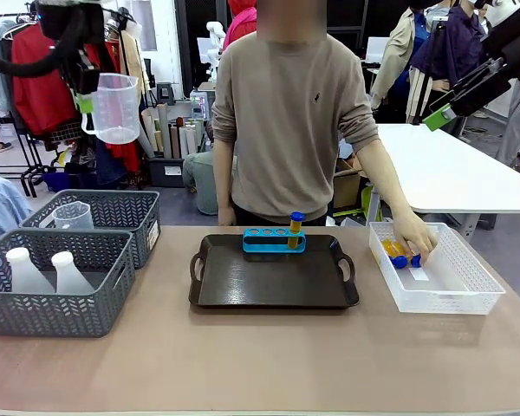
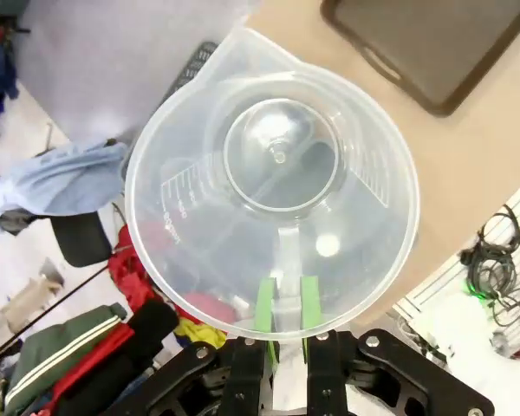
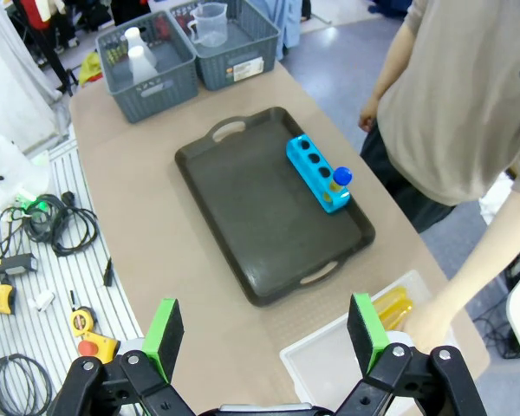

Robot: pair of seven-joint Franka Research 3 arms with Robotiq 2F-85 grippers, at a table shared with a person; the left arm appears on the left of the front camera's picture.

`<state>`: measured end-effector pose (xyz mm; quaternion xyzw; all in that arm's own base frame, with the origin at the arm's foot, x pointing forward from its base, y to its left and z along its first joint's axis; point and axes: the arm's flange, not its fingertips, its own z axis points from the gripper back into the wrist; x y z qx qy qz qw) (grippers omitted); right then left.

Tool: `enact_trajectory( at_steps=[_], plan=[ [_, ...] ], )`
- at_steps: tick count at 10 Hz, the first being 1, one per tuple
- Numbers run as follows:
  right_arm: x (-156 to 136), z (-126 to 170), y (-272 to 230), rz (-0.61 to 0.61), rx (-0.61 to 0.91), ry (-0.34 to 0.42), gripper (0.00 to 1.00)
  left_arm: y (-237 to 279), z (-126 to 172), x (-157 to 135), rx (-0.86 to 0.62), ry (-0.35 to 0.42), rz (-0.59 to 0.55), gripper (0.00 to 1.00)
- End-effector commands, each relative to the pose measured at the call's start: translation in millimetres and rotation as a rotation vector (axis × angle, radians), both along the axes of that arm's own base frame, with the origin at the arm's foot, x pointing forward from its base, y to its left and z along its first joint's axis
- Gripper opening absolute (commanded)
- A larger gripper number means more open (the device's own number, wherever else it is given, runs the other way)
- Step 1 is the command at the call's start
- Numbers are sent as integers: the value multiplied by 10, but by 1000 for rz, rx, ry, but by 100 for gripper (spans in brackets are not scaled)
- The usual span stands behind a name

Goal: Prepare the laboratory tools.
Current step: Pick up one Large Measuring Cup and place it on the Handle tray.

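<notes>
The clear plastic measuring beaker (image 1: pixel 117 108) hangs at ten o'clock above the surface (image 1: pixel 243 364), its handle clamped in my left gripper (image 2: pixel 286 305). My right gripper (image 3: pixel 264 328) stands wide, holding nothing. The small blue four-hole rack (image 1: pixel 274 241) sits at twelve o'clock on the dark brown tray (image 1: pixel 269 282), one blue-capped tube (image 1: pixel 295 227) in it.

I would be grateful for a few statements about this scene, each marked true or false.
1. The left gripper is shut on the handle of a clear measuring beaker, held above the table. True.
2. The blue rack holds four tubes. False: it holds one blue-capped tube, in an end hole.
3. The person's hand is inside the white mesh basket. True.
4. The right gripper is shut on a tube. False: it is open and empty.
5. The two conical flasks stand on the bare table. False: they stand in a grey basket.
</notes>
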<state>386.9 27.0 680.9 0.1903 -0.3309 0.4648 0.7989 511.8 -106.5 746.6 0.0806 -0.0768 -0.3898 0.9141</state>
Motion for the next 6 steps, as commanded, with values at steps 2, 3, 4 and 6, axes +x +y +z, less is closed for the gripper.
enact_trajectory(
  at_steps=[2,3,4,6],
  plan=[
    [12,13,3,21,20,-13,100,157,24,32,-47,3,-23,0],
    [12,13,3,21,20,-13,100,21,66,-32,-11,-9,-13,0],
    [12,13,3,21,20,-13,100,21,66,-32,-11,-9,-13,0],
    [12,13,3,21,20,-13,100,21,66,-32,-11,-9,-13,0]
  ],
)
